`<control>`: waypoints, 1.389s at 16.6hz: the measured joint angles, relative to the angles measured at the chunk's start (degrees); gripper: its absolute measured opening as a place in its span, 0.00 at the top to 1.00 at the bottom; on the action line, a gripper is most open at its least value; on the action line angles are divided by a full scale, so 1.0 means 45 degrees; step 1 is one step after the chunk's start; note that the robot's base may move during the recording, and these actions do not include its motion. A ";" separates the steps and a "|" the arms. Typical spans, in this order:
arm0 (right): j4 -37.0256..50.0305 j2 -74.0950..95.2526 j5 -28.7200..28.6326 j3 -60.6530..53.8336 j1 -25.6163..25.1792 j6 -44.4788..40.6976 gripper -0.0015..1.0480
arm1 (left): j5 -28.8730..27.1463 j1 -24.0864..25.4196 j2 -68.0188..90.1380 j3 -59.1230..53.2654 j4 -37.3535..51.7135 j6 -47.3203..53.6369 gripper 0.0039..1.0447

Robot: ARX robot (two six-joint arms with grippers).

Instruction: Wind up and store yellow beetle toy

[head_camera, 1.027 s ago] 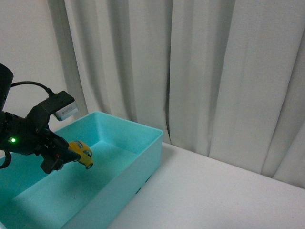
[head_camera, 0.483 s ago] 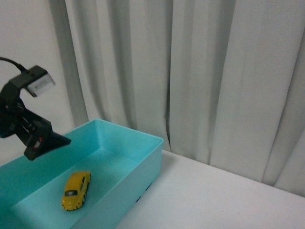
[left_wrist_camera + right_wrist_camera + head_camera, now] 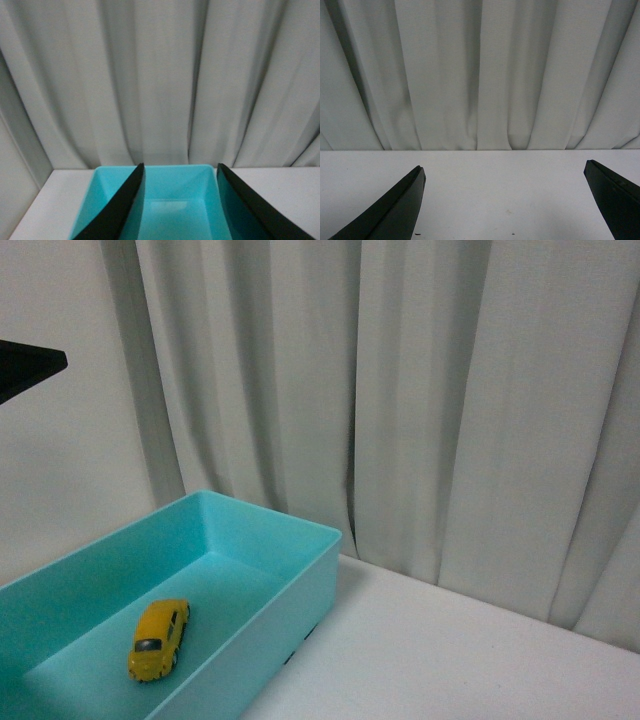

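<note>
1. Left gripper [image 3: 177, 210]: fingers spread, holding nothing, raised above the teal bin [image 3: 165, 172]
2. Right gripper [image 3: 505, 210]: fingers wide apart, empty, over bare white table [image 3: 495, 175]
3. Yellow beetle toy [image 3: 159, 638]: on its wheels on the bin floor, clear of both grippers
4. Grey curtain [image 3: 420, 390]: behind the table

Open bin [image 3: 318, 540], unobstructed above.

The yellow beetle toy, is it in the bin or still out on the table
In. The yellow beetle toy sits on its wheels on the floor of the teal bin, with no gripper touching it.
</note>
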 joint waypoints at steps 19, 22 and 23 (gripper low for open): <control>0.0000 -0.0005 0.0000 0.0000 0.0000 0.0000 0.06 | -1.0069 -1.0384 -0.7475 -0.3813 -0.3089 -0.0986 0.99; -0.0005 0.0000 -0.0005 0.0000 0.0000 0.0000 0.06 | -1.0214 -1.0253 -0.7572 -0.3905 -0.3089 -0.0986 0.99; -0.0005 0.0000 0.0000 0.0000 0.0000 0.0000 0.06 | -1.0210 -1.0273 -0.7820 -0.4104 -0.2939 -0.0986 0.99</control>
